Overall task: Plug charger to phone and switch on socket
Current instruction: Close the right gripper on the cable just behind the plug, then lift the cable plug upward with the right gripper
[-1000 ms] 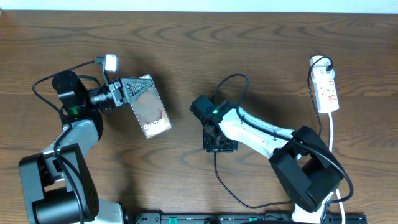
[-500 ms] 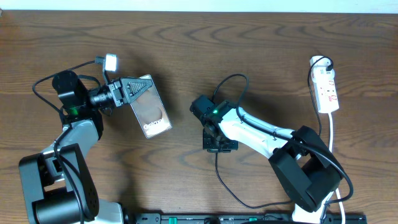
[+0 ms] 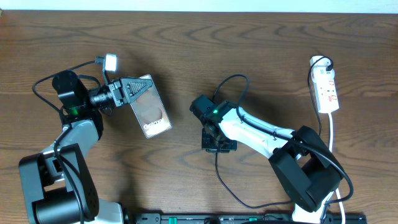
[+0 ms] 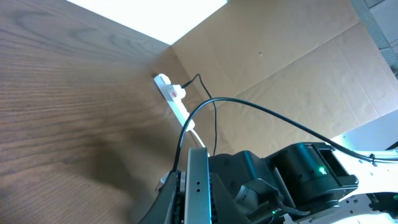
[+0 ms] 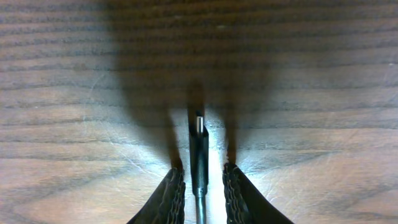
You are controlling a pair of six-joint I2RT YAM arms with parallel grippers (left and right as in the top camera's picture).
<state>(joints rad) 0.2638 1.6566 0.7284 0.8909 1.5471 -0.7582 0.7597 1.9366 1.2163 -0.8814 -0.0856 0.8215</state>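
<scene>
1. Overhead, at far left, the left gripper point(image 3: 127, 89) is clamped on the one phone point(image 3: 151, 112), lettering upward.
2. At centre, the right gripper point(image 3: 217, 146) has its jaws apart, straddling the one charger point(image 5: 199, 149). Only the right wrist view shows the charger's plug tip.
3. One socket point(image 3: 326, 90) lies far right on the table point(image 3: 261, 37).

In the left wrist view the phone point(image 4: 198, 186) is cut off at 6 o'clock, and the socket point(image 4: 171, 90) has marks too small to read. The charger point(image 5: 199, 149) exits the right wrist view at 6 o'clock.
</scene>
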